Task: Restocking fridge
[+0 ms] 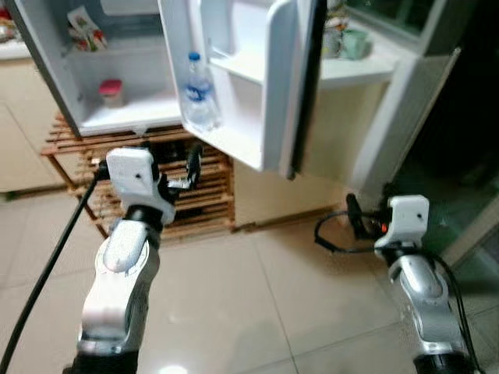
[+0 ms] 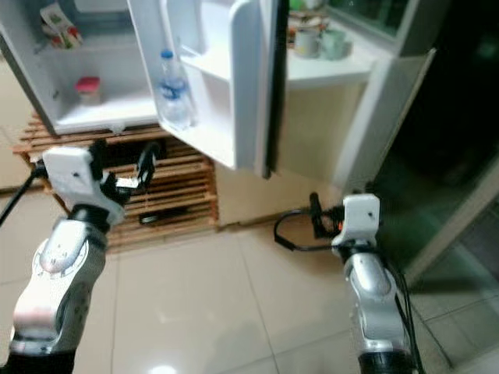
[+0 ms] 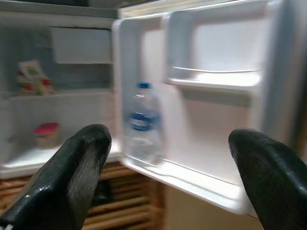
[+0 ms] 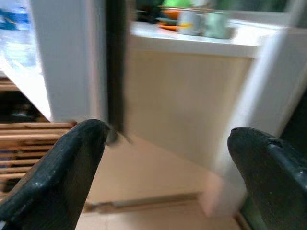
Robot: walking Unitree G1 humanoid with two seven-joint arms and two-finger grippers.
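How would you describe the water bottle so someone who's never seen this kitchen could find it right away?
Start at the small white fridge standing open on a slatted wooden rack. Look at the inside of its swung-open door, in the lowest door shelf. The water bottle stands upright there, clear plastic with a blue cap and blue label, unlike the red-lidded tub inside the fridge.

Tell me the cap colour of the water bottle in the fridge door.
Blue; the water bottle shows best in the left wrist view.
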